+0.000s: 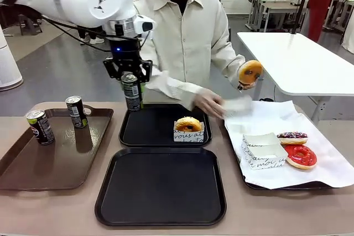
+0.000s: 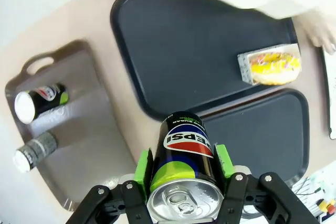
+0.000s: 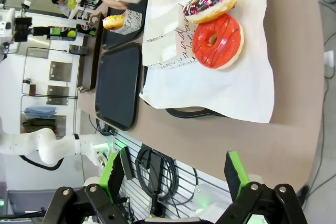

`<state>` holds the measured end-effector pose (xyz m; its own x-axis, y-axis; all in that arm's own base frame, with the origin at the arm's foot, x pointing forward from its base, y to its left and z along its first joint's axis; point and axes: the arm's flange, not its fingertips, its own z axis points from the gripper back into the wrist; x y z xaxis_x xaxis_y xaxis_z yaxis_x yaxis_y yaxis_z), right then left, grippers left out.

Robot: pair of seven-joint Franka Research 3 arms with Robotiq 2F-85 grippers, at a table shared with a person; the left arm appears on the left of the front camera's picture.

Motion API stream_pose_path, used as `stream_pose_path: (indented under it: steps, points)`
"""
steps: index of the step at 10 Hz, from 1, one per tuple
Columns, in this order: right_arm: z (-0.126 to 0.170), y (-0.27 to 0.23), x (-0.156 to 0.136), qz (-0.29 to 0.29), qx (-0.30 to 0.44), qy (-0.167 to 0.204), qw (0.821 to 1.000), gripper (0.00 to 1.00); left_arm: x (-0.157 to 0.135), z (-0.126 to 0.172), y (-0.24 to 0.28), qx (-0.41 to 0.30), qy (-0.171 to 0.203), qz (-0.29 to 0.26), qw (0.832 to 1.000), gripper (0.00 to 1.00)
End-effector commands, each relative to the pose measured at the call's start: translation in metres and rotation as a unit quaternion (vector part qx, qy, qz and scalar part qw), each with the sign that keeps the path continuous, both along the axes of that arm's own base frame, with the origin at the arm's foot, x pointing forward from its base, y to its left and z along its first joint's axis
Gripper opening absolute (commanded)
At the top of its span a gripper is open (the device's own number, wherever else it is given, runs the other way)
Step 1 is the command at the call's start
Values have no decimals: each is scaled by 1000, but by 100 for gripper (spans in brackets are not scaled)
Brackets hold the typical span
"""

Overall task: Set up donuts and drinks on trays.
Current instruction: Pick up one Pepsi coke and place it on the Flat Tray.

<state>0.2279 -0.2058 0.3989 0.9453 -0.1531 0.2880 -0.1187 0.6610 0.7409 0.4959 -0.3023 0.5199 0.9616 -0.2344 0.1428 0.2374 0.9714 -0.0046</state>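
My left gripper is shut on a dark drink can, held upright over the left rear corner of the far black tray. From the left wrist, the can sits between the green pads. A glazed donut in a white box rests on that tray's right side. The near black tray is bare. Two more cans stand on the brown tray. My right gripper is open with nothing in it, hanging past the table's edge.
The person holds a glazed donut in tongs, with the other hand at the paper-lined tray. On its paper lie a sprinkled donut, a red donut and white boxes.
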Motion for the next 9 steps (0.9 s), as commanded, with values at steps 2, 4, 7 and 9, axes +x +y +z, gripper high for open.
stream_pose_path:
  steps: [2, 4, 7, 9]
  points:
    - [-2, -1, 2, 0, 10, -12, 1000, 100, -16, 6, 10, 12, 37, -13, 999, 58]
    - [-2, -1, 2, 0, 10, -12, 1000, 100, -93, 8, 66, 23, 39, -103, 994, 58]
    - [-2, -1, 2, 0, 10, -12, 1000, 100, -141, 2, 73, 52, 5, -138, 989, 58]
    - [-2, -1, 2, 0, 10, -12, 1000, 100, -134, -2, 64, 52, 8, -134, 990, 58]
